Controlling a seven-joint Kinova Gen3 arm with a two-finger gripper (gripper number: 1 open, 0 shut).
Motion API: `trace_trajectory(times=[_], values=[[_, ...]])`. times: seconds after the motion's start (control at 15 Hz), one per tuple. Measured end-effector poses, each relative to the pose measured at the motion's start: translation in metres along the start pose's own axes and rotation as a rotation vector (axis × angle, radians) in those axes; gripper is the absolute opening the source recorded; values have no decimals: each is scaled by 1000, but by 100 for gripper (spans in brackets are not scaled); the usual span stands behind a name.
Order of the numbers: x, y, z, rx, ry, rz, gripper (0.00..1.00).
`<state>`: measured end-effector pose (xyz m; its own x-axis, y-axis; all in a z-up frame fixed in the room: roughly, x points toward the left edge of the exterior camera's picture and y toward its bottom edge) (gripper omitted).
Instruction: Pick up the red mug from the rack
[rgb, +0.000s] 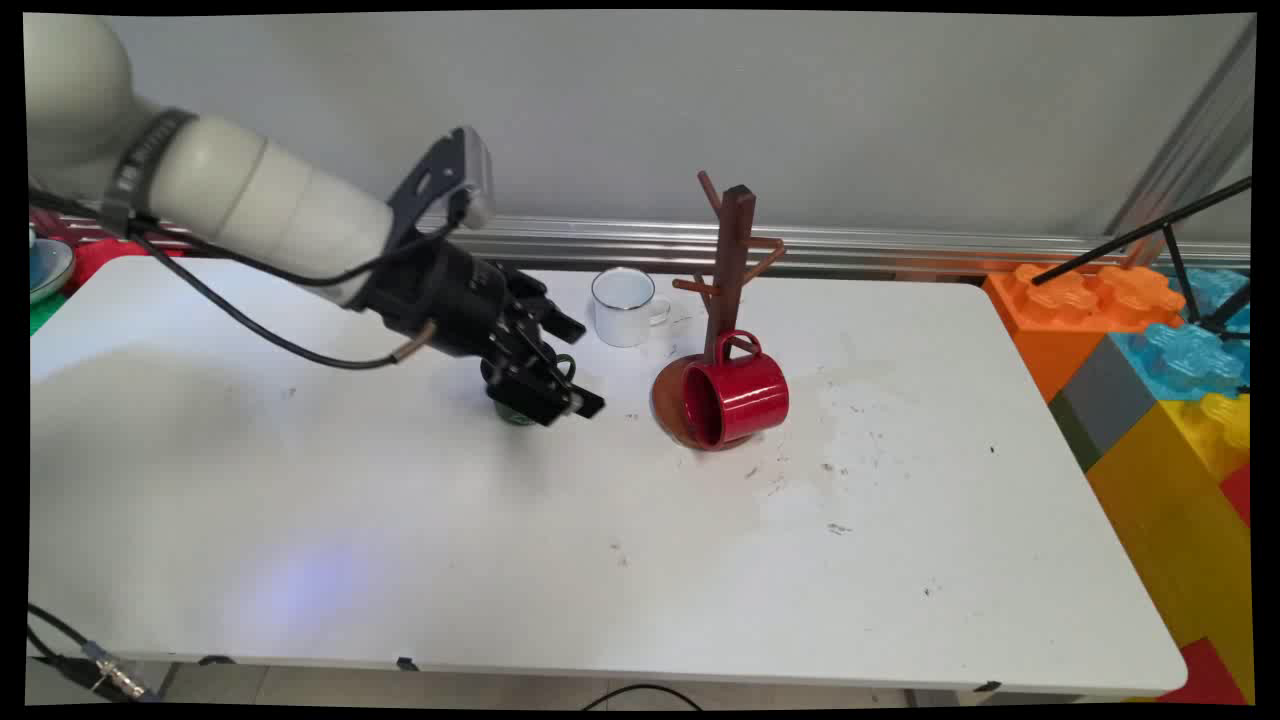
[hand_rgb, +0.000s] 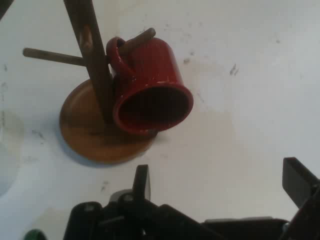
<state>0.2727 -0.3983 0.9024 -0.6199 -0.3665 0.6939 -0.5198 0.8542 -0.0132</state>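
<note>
My gripper hangs well above the table, open and holding nothing, left of a brown wooden mug tree. A red mug hangs by its handle from the tree's lowest peg, mouth toward me. In the hand view the red mug and the tree's round base lie ahead of the open gripper. A dark green cup stands right under the hand, mostly hidden by it; a sliver of the green cup shows at the hand view's bottom left. A white enamel mug stands upright behind.
Large orange, blue, grey and yellow toy bricks stack up beyond the table's right edge, with a black stand leaning over them. A plate sits off the far left corner. Black cables hang from the arm.
</note>
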Motion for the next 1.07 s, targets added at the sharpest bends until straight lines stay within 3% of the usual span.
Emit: trace_trajectory(times=[0.4, 1.07], values=[[-5, 21, 46, 15, 82, -151, 100], [-17, 37, 121, 53, 162, -328, 100]])
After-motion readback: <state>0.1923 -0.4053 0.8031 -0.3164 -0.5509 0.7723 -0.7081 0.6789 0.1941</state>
